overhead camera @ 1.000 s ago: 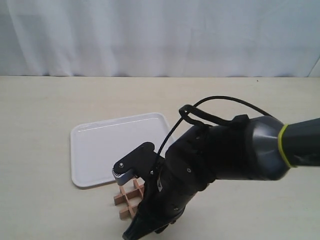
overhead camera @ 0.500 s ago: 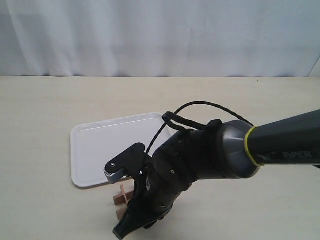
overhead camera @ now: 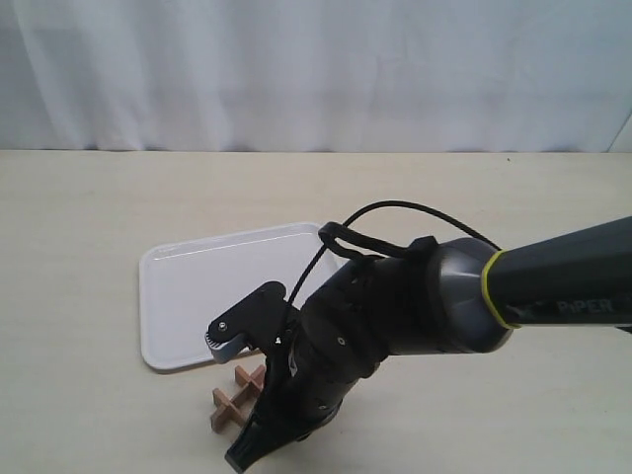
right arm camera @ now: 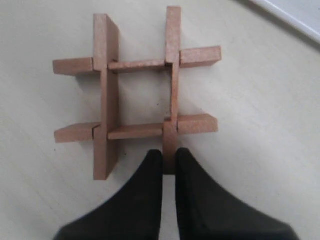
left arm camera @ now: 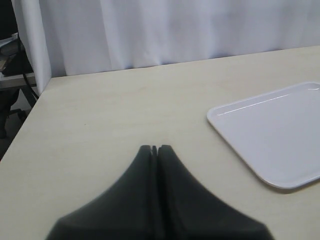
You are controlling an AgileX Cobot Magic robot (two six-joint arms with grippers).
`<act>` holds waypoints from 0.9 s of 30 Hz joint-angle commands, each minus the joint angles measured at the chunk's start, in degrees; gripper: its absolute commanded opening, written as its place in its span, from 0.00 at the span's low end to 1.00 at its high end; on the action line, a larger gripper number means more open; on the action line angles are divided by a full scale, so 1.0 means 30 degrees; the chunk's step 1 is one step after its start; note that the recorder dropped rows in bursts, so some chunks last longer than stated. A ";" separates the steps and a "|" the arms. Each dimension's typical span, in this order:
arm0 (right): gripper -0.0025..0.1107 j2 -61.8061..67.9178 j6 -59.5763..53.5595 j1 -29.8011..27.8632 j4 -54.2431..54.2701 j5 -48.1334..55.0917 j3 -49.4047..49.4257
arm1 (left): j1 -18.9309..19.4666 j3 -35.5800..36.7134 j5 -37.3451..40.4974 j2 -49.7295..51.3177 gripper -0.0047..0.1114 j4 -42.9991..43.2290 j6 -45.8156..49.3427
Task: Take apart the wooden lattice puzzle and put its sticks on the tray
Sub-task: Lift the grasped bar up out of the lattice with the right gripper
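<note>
Since half a second ago the wooden lattice puzzle has slid a little to the left in the exterior view, so more of it shows from under the right arm, which has barely shifted. A full second ago that arm stood further to the right.

The puzzle lies flat on the desk, just beside the near long edge of the tray but not on it. In the right wrist view the puzzle is whole. Its four sticks are locked in a hash shape, two crossing two, and every notch is seated.

The right tool is closed on the end of one stick. Its two dark fingers are drawn in tight against either side of that end, and the rest of the stick runs away from them through both crossbars. A sliver of the tray's rim shows at one corner of this view, well apart from the puzzle.

The left tool has its fingers pressed together with nothing between them. It hangs above a bare part of the desk, with the tray off to one side and nothing on the part of it that shows. This tool does not appear in the exterior view.

A black cable loops over the right arm's wrist. A white curtain hangs behind the far edge of the desk.
</note>
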 commanded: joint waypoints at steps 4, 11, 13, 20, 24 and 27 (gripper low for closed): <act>0.07 0.0039 0.0225 0.0023 -0.0532 -0.0292 -0.0105 | -0.0170 0.0056 -0.0228 -0.0014 0.04 0.0008 0.0028; 0.07 0.0039 0.0145 0.0023 -0.0974 -0.0290 -0.0105 | -0.0170 0.0056 -0.0228 -0.0014 0.04 0.0008 0.0028; 0.07 0.0039 0.0145 0.0023 -0.0974 -0.0290 -0.0105 | -0.0170 0.0056 -0.0228 -0.0014 0.04 0.0008 0.0028; 0.07 -0.0642 -0.0059 0.0023 -0.0974 -0.0290 -0.0105 | -0.0170 0.0056 -0.0228 -0.0014 0.04 0.0042 0.0028; 0.07 -0.1192 -0.0059 0.0023 -0.0974 -0.0202 -0.0105 | -0.0170 0.0056 -0.0228 -0.0014 0.04 0.0042 0.0028; 0.07 -0.1902 -0.0098 0.0023 -0.0974 -0.0013 -0.0105 | -0.0170 0.0056 -0.0228 -0.0014 0.04 0.0042 0.0028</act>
